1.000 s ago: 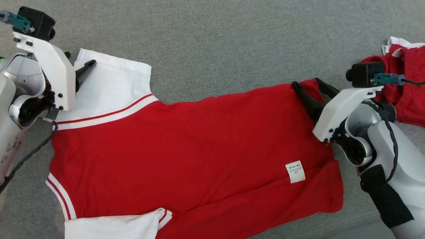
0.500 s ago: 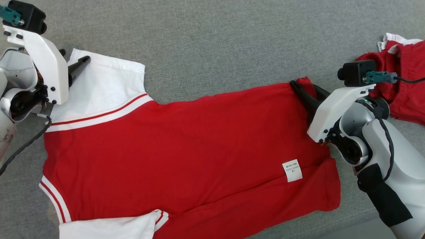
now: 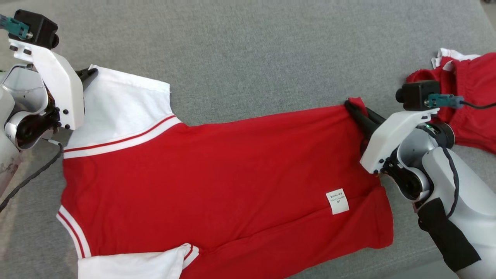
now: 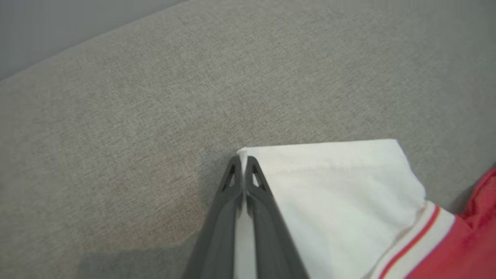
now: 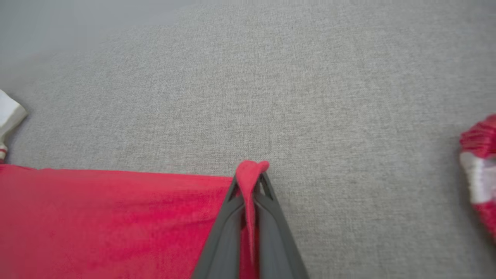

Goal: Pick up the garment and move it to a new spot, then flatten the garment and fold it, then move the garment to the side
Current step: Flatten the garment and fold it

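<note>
The two dark fingers (image 4: 224,209) of the left gripper (image 4: 242,159) are pressed tight together. They pinch the far corner of the white sleeve (image 4: 333,182), and a thin strip of white cloth shows between them. The right gripper (image 5: 250,179) is squeezed tight too. Its fingers (image 5: 226,232) hold the far corner of the shirt's bottom edge, and a small red flap pokes up over the tips.

The shirt (image 3: 213,166) lies spread out flat on the grey cloth top (image 3: 252,58), between the two grippers. It lies sideways, with the sleeves on the robot's left and the bottom edge on its right. The body is bright red. The sleeves are white, and each joins the red part with a white band that has a thin red stripe. The other sleeve (image 3: 131,265) is folded in along the near edge. A small white tag (image 3: 337,201) sits near the bottom edge, and a long soft crease runs past it.

A bunched pile of red and white clothes (image 3: 471,100) lies just beyond the right gripper.
</note>
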Controlling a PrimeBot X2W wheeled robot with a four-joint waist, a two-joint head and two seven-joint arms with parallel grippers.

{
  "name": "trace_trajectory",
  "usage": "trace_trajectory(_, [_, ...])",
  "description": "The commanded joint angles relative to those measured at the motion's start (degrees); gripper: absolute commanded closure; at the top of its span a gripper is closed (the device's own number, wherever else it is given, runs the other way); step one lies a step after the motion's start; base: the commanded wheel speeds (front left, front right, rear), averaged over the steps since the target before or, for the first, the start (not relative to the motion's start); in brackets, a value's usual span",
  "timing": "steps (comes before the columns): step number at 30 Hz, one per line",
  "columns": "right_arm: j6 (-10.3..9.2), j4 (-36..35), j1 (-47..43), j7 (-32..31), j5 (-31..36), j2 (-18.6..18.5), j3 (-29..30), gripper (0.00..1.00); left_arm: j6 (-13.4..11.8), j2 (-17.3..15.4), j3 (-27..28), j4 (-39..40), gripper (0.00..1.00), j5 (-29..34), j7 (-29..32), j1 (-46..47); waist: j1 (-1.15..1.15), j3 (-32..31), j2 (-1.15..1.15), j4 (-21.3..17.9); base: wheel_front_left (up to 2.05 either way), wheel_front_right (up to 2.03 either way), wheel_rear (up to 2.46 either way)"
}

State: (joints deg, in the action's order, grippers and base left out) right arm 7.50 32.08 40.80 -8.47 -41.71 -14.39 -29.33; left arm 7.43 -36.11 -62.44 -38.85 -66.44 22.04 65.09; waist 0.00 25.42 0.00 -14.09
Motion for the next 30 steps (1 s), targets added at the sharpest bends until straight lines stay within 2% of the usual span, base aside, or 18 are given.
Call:
trace_trajectory(1, [0.00, 0.8, -0.7, 1.2, -0.3, -0.6, 0.6, 1.00, 0.1, -0.3, -0.6, 0.2, 1.00, -0.9, -1.0, -0.3, 0.00, -2.1, 0.00, 0.9, 0.00, 0.00, 0.00])
trace_trajectory(11, [0.00, 6.4, -3.7, 3.7, -1.0, -1.3, 1.6, 1.00, 0.1, -1.3, -5.2, 2.8, 1.00, -4.6, -4.4, -4.3, 0.00, -9.7, 0.00, 4.8, 0.00, 0.00, 0.00])
trace_trajectory(19, [0.00, 7.7, -5.5, 3.4, -1.8, -2.1, -0.4, 1.00, 0.1, -3.1, -7.2, 7.3, 1.00, -8.5, -5.2, -7.5, 0.00, -15.0, 0.00, 6.8, 0.00, 0.00, 0.00])
trace_trajectory(23, [0.01, 7.8, -6.9, 2.2, -2.7, -3.1, -2.3, 1.00, 0.1, -4.9, -8.4, 11.8, 1.00, -11.3, -2.2, -9.7, 0.00, -18.0, 0.00, 7.8, 0.00, 0.00, 0.00])
trace_trajectory(30, [0.01, 5.8, -8.2, -1.3, -4.0, -7.1, -6.5, 1.00, 0.1, -8.0, -9.8, 20.6, 1.00, -16.3, 6.2, -13.2, 0.00, -20.6, 0.00, 9.3, 0.00, 0.00, 0.00])
